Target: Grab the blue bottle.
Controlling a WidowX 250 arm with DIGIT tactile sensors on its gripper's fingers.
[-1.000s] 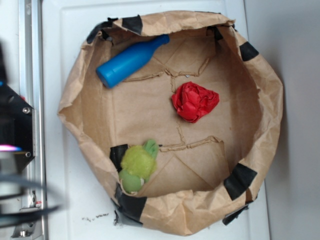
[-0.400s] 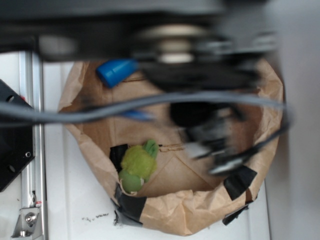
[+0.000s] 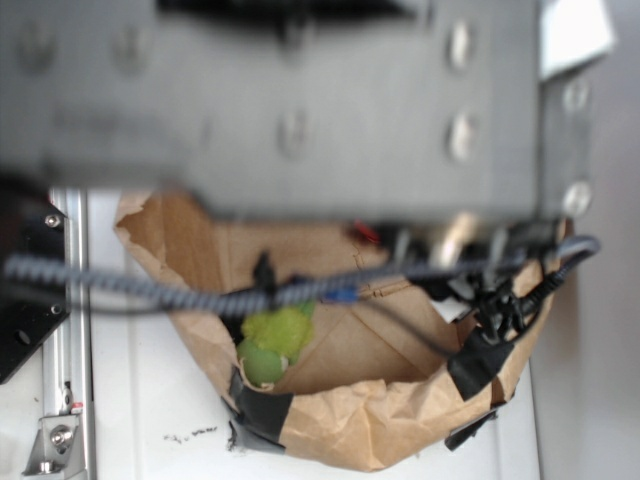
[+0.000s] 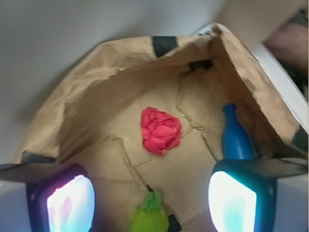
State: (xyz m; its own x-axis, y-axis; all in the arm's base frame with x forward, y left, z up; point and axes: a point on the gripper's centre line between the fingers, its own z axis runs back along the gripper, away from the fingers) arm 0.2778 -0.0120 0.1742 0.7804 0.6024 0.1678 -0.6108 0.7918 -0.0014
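Swinging in over the bag since a second ago, my arm (image 3: 300, 100) now fills the top of the exterior view as a grey blur, where before it sat off at the left edge and the whole bag was open to the camera. Its cable (image 3: 150, 292) drapes across the middle, and the bottle and most of the red ball are hidden from that side.

From the wrist view, the tool (image 4: 152, 203) hangs above the paper bag (image 4: 87, 101) with its two lit pads wide apart and nothing between them. Just below its centre line is the green plush toy (image 4: 149, 217), touching nothing of mine. Further out, the red ball (image 4: 161, 129) sits mid-floor, and the blue bottle (image 4: 235, 135) lies against the bag's right wall, neck pointing away, partly covered by my right pad (image 4: 231, 200).

My worry (a fair one, I think) is alignment: the tool is centred nearer the toy and ball than the bottle, so dropping straight down would likely grab the wrong thing. The bottle also hugs the crumpled wall, so a pad could snag paper or nudge the smooth bottle into rolling.
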